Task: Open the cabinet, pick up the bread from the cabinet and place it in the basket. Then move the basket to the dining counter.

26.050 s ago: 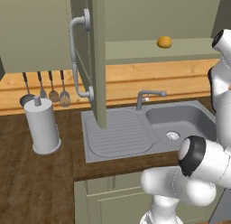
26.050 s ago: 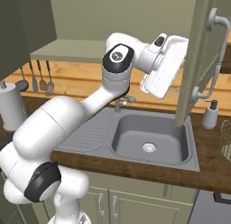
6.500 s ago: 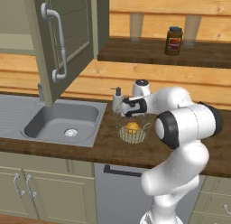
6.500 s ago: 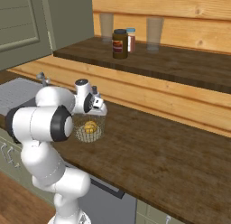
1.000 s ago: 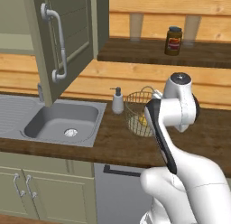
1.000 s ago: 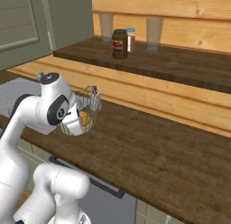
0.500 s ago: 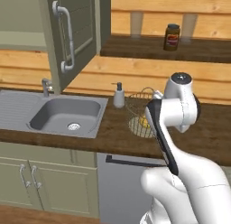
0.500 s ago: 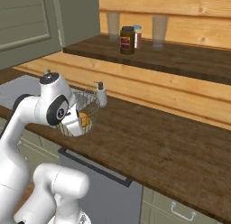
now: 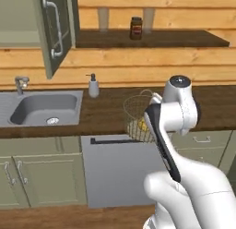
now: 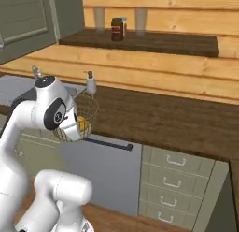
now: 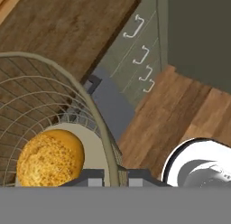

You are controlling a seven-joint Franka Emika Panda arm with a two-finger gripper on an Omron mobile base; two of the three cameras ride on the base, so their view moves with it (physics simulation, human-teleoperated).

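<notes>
Change since earlier: both base views have shifted as a whole against the picture half a second before, so the camera has moved with the base; the basket (image 9: 139,118) remains raised in the claw, with the sink (image 9: 42,107) now further toward the left edge of the left base view
Gripper (image 11: 113,177): closed on the wire rim of the basket, one fingertip on each side of the rim at the bottom of the hand view
Basket: off the worktop, held over the front edge of the dark wood worktop (image 10: 168,119) and above the grey appliance front (image 9: 115,168); it looks tilted, though the arm hides part of it in both base views
Bread (image 11: 50,158): lying inside the basket on its mesh bottom, just beside the gripped side of the rim; also seen as a golden patch through the mesh (image 10: 82,124)
Cabinet (image 9: 51,32): door standing open at the upper left of the left base view, bar handle facing the room
Soap dispenser (image 9: 93,86): upright at the back edge of the worktop, between sink and basket
Wall shelf (image 10: 140,41): the raised dark wood surface behind the worktop; a dark jar (image 10: 117,29) stands near its back edge
Base cabinets (image 10: 176,184): drawer fronts with short handles below the worktop, right of the appliance front
</notes>
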